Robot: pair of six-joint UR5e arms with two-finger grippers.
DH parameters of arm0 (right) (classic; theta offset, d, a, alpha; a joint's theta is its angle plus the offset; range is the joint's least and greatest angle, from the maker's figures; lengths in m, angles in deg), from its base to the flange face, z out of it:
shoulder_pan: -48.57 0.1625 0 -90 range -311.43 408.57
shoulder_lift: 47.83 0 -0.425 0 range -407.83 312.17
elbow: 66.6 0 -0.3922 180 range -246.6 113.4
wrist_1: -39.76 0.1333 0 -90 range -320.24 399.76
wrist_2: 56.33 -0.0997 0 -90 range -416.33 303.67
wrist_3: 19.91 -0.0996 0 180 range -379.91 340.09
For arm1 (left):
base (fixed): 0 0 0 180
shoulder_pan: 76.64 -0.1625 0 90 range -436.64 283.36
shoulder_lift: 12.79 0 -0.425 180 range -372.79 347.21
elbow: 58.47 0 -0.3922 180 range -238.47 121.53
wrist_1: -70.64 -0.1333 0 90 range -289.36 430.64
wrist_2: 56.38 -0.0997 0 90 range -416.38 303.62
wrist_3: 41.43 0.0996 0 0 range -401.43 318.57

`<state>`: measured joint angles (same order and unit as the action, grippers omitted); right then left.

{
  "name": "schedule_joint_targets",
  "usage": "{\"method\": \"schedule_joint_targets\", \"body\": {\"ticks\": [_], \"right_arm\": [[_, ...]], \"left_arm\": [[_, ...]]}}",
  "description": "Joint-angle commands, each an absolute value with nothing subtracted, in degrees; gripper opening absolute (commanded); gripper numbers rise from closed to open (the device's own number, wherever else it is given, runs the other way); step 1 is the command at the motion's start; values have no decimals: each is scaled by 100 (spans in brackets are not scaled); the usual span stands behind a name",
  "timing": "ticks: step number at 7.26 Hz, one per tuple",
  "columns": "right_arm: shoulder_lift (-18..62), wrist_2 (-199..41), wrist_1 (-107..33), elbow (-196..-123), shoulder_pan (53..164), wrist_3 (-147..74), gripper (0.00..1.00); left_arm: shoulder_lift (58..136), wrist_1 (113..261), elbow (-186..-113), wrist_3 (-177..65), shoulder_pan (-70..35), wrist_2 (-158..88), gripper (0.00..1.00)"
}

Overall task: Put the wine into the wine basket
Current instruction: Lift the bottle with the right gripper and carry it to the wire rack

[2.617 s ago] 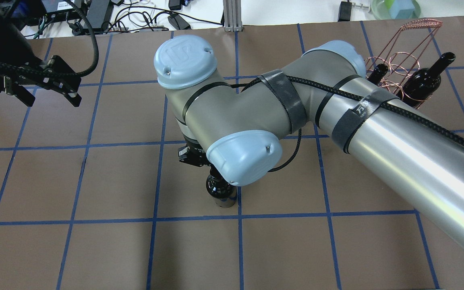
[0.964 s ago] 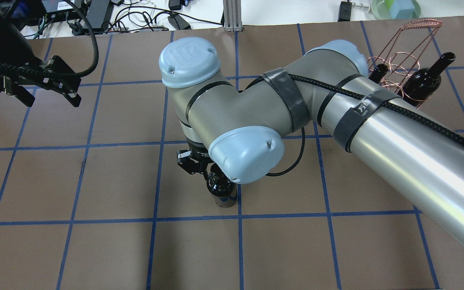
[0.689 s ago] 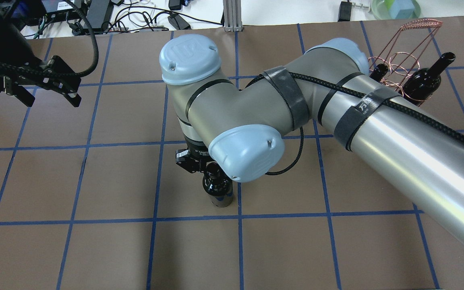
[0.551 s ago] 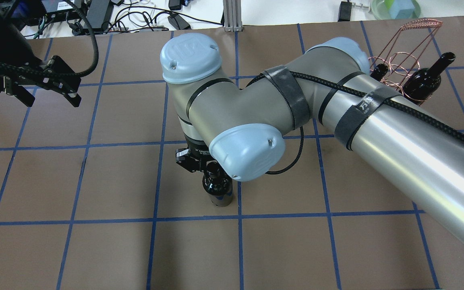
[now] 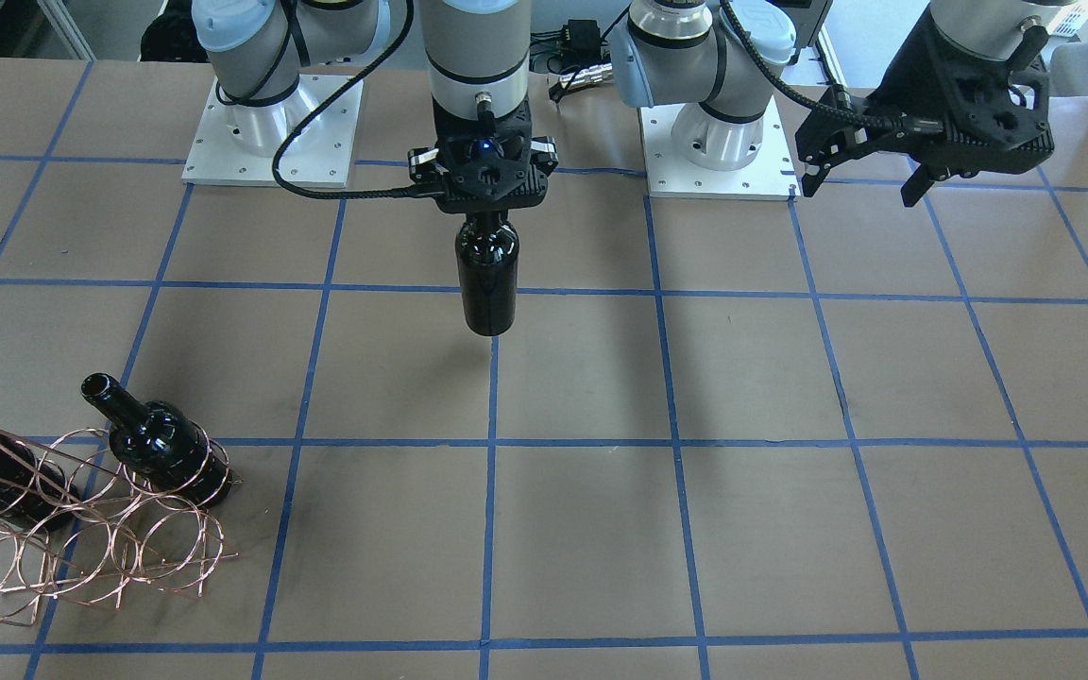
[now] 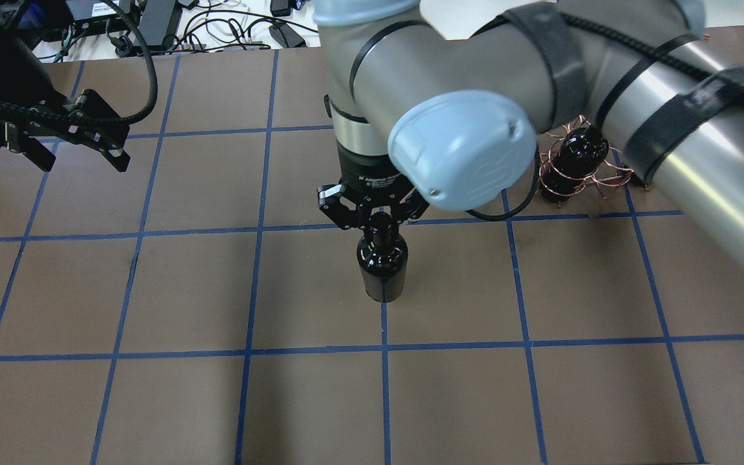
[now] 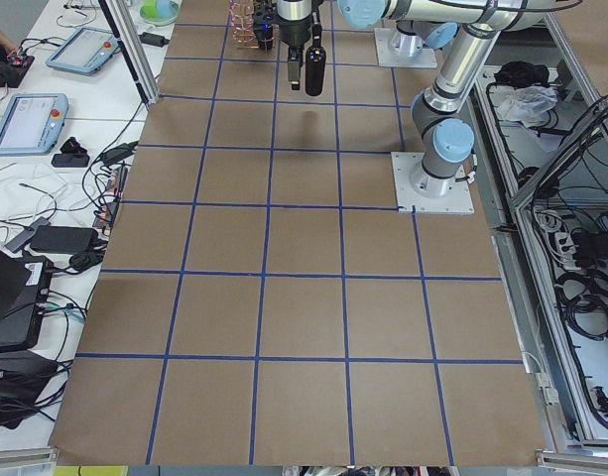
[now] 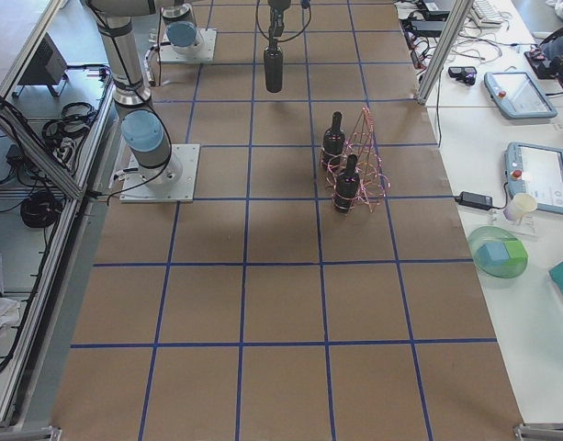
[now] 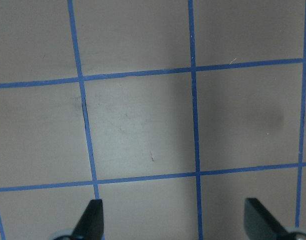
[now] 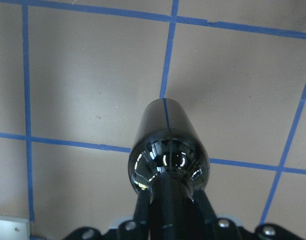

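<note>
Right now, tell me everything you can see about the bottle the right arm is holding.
The wine is a glossy near-black glass bottle with no label, rounded shoulders and a slim neck. It hangs upright, neck up, with the right claw shut on the neck; the mouth is hidden there. Its base is lifted clear of the brown table, and nothing else touches it.

A brown table (image 8: 281, 303) gridded with blue tape (image 8: 285, 265) adjoins a white bench (image 8: 531, 331) bearing a grey teach pendant (image 8: 518, 92), a 2nd teach pendant (image 8: 541, 175), a white cup (image 8: 516, 208) and a green bowl (image 8: 479, 265) holding a teal block (image 8: 501, 248).
</note>
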<state>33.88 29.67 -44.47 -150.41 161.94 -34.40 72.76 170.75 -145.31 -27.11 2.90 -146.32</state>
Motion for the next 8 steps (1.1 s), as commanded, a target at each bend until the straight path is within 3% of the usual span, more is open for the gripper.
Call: {"method": "schedule_joint_targets", "body": {"ticks": [1,8], "right_arm": [[3845,3243,-3735,-14843,15313,-2156,0],[4595,4351,-3037,-14623,12534,2063,0]], "left_arm": [[7272,17075,-14531,-2710,290,-14638,100],[7272,17075,-14531,-2719,290,-14665,100]]}}
